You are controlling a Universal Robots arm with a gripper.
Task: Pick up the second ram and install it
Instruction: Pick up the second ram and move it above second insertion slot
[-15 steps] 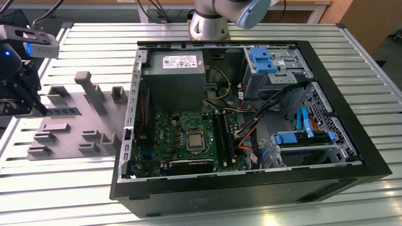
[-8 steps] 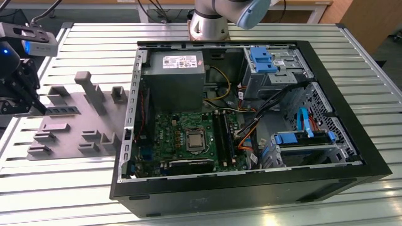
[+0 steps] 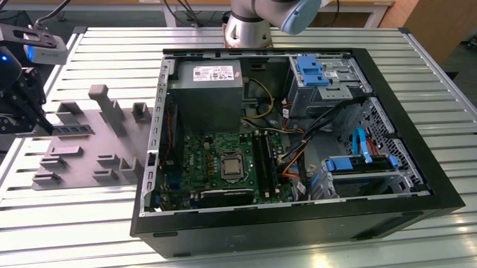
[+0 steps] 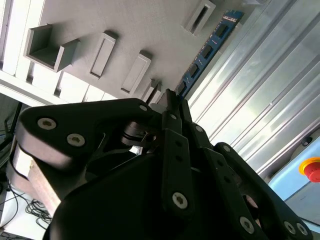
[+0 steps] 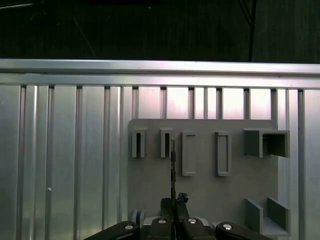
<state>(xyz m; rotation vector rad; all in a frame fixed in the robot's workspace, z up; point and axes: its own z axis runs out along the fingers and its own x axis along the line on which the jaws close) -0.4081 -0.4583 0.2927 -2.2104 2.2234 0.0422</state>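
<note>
Jaws of your black gripper look pinched on one end of the slim blue ram stick, which hangs on edge above the grey plastic holder tray, at the exterior view's left. It should be light, stiff and fragile: grip the board edges, not the chips.

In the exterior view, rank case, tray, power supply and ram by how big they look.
Largest to smallest:
1. case
2. tray
3. power supply, not far behind the tray
4. ram, a thin strip, clearly smallest
</note>
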